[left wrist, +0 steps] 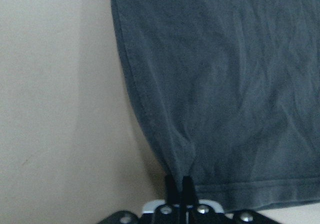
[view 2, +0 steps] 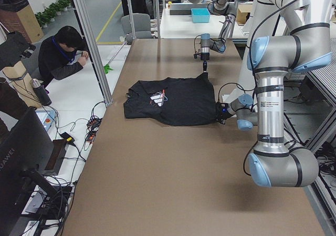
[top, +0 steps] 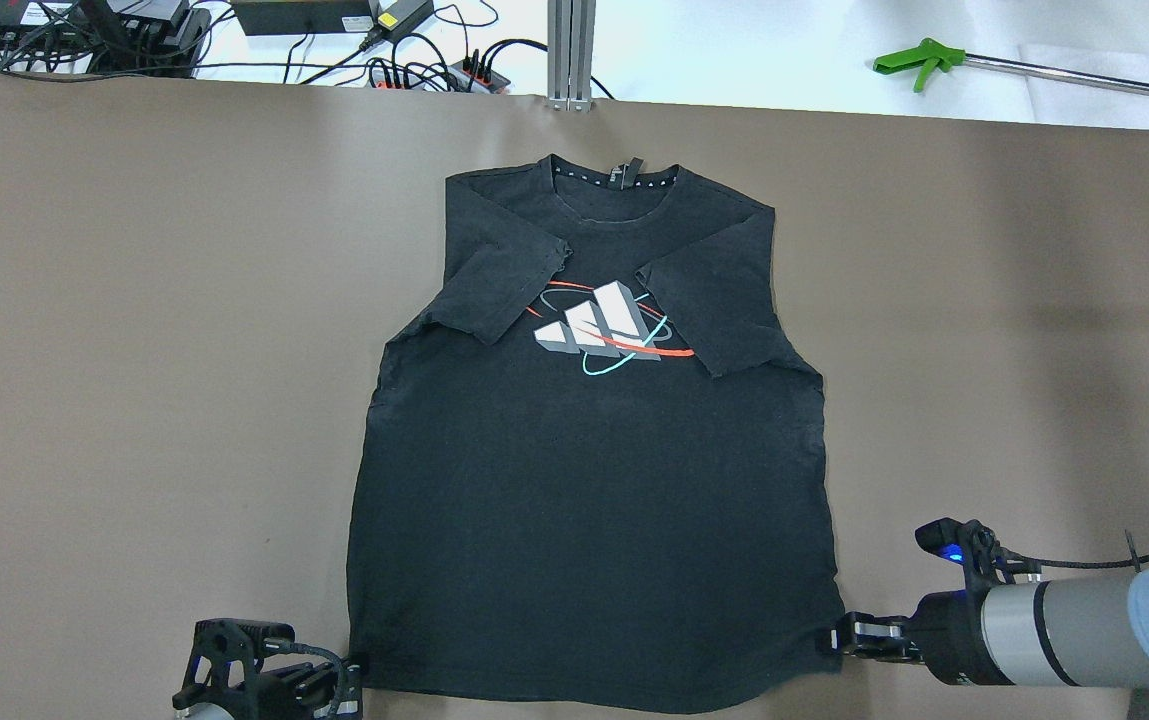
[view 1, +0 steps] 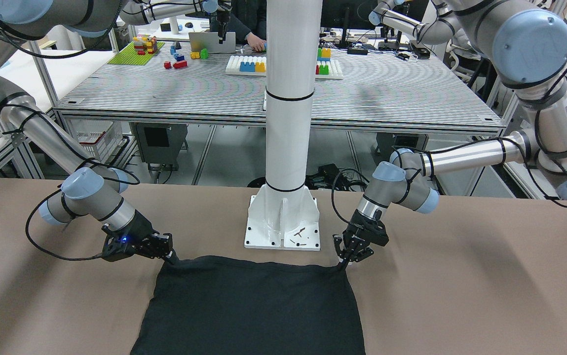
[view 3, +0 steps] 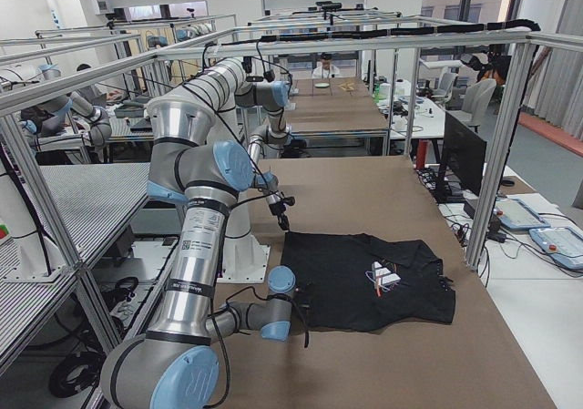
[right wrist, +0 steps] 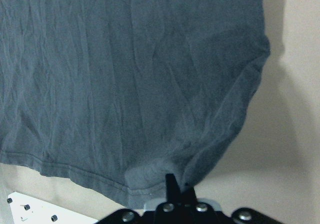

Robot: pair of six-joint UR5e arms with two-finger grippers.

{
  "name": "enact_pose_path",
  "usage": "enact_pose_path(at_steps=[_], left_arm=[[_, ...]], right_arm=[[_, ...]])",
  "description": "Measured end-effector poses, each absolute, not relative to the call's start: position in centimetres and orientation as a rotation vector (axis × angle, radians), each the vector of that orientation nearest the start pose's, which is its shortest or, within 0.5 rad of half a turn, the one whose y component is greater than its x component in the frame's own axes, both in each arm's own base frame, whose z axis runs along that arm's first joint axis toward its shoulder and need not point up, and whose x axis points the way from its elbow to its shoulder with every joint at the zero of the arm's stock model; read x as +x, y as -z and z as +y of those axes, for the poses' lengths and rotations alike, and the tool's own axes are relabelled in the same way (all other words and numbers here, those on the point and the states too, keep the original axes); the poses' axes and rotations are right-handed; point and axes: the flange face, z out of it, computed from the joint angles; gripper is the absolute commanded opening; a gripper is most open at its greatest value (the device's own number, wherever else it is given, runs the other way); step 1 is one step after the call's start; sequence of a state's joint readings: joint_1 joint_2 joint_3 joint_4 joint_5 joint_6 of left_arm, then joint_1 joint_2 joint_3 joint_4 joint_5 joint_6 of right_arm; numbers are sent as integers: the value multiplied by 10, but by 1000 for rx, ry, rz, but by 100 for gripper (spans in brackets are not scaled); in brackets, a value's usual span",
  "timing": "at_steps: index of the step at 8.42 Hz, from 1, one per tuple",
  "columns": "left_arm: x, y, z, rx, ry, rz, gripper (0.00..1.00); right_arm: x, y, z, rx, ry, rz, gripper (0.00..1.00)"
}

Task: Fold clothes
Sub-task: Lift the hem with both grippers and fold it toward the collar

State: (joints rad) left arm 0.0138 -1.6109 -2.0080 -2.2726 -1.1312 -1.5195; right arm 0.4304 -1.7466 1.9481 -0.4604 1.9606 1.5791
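On wide brown table (top: 134, 350), left gripper (top: 358, 668) and right gripper (top: 834, 640) jaws pinch the shirt (top: 594, 500) at hem corners.

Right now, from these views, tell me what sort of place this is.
Probably a robotics lab: another robot arm reaches over the next table, toy building blocks lie on it, and an operator sits nearby.

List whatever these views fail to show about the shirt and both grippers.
- Overhead: left gripper is partly cut off by the bottom edge.
- Front-facing: black T-shirt is cut off by the bottom edge; collar and logo are out of frame.
- Overhead: collar label text is too small to read.
- Wrist views: whether the right gripper or the left pinches one fabric layer or two; bunched fabric hides it.
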Motion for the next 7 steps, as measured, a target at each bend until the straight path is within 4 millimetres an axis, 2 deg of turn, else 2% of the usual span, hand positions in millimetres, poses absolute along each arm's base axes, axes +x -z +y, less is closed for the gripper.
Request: enact_pose_path(at_steps=[1,3,5,7], left_arm=[[479,-337,-170,395,201,1177,0],[448,-326,-173,332,169,1234,0],[416,-295,-178,223,114,1407,0],[397,-264,-172,160,57,1582,0]], right_arm=[[-343,-427,-263,-53,-115,-1337,0],[-318,-416,-254,-63,-96,-1366,0],[-276,-406,-241,-103,-34,-1439,0],[-240,-404,-221,-172,13,-1561,0]])
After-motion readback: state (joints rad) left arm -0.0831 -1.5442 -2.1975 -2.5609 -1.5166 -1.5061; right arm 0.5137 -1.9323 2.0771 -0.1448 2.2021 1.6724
